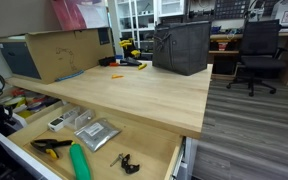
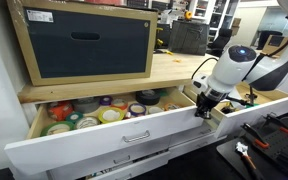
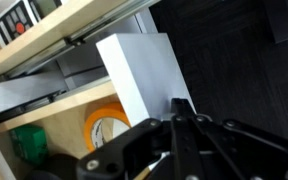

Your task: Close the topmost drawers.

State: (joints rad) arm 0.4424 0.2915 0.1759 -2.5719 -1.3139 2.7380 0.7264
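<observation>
In an exterior view, two topmost drawers under the wooden benchtop stand open. The wide drawer has a white front and holds several tape rolls. The other drawer is beside it. My gripper is shut and empty, and its tips sit at the end of the wide drawer's white front. In the wrist view the shut fingers touch the corner of that white front, with an orange tape roll inside. An open drawer with tools shows in an exterior view; the gripper is partly in sight at the left edge there.
A cardboard box and a black bag stand on the benchtop. An office chair stands on the floor beyond. A black and yellow clamp and a green tool lie in the drawer. Tools lie low down.
</observation>
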